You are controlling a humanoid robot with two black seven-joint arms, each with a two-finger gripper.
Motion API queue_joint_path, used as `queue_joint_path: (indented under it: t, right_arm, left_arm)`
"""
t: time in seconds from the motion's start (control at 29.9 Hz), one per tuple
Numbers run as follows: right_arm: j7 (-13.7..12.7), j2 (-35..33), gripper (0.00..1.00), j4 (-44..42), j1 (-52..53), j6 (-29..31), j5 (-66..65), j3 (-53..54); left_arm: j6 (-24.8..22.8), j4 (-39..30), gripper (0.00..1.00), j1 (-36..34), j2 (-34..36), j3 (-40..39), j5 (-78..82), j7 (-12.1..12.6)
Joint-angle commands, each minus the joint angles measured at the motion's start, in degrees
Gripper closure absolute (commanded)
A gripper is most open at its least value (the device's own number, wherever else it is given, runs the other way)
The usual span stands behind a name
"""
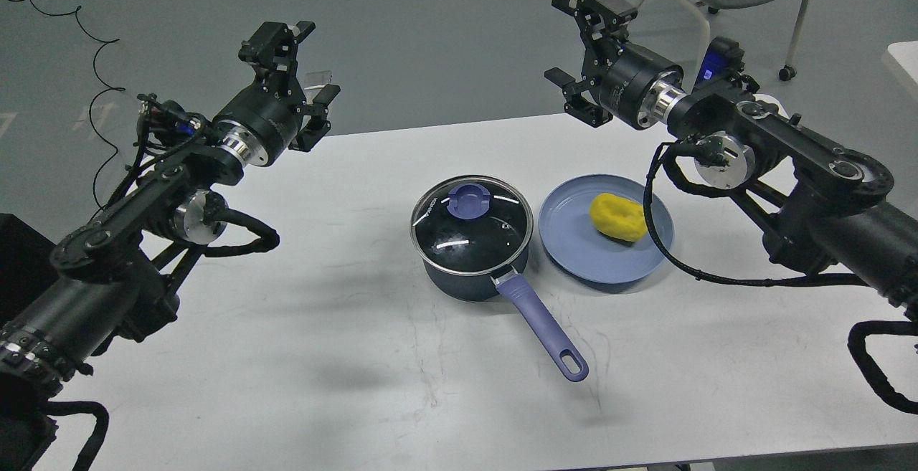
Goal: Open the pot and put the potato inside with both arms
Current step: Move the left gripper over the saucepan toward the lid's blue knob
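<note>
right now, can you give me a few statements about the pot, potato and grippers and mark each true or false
1. The pot has its glass lid on. True.
2. The potato lies inside the pot. False: it lies on the blue plate, to the right of the pot.
3. The left gripper is gripping the lid's purple knob. False: it is open and held up over the table's far left edge, away from the pot.
4. The right gripper is open and holds nothing. True.
5. The pot's handle points toward the near edge of the table. True.
</note>
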Motion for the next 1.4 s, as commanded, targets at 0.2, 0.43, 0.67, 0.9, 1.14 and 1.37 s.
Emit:
queue_joint_path:
  t: [0.2,0.43,0.67,0.9,1.14,1.37]
  right_arm:
    - [0.0,-0.35,0.0,0.04,0.01,0.0,0.06,0.32]
    - [0.0,-0.62,0.0,0.04,-0.16,-0.09,0.06,0.23]
    - [0.0,-0.97,0.0,-0.05,-0.25,-0.09,-0.03,0.14]
    - [0.0,-0.97,0.0,-0.05,-0.42,-0.17,-0.03,0.14]
    - [0.0,-1.85,0.0,0.04,-0.51,-0.17,-0.03,0.05]
    - [0.0,-2.11,0.0,0.04,-0.6,-0.09,-0.03,-0.04]
  left_arm:
    - [5.21,-10.25,0.02,-0.48,3.18,4.21,24.0,-4.11]
    - [19.54,-11.67,0.03,-3.03,1.86,10.19,46.6,-4.55]
    - [25.25,-12.54,0.03,-8.73,0.72,19.84,61.62,-14.46]
    - [25.43,-12.9,0.03,-14.63,-1.3,30.66,68.74,-15.41]
    - [25.52,-12.9,0.03,-14.9,-3.33,31.64,73.93,-15.41]
    - [25.34,-12.9,0.03,-14.37,-3.41,31.64,73.41,-15.41]
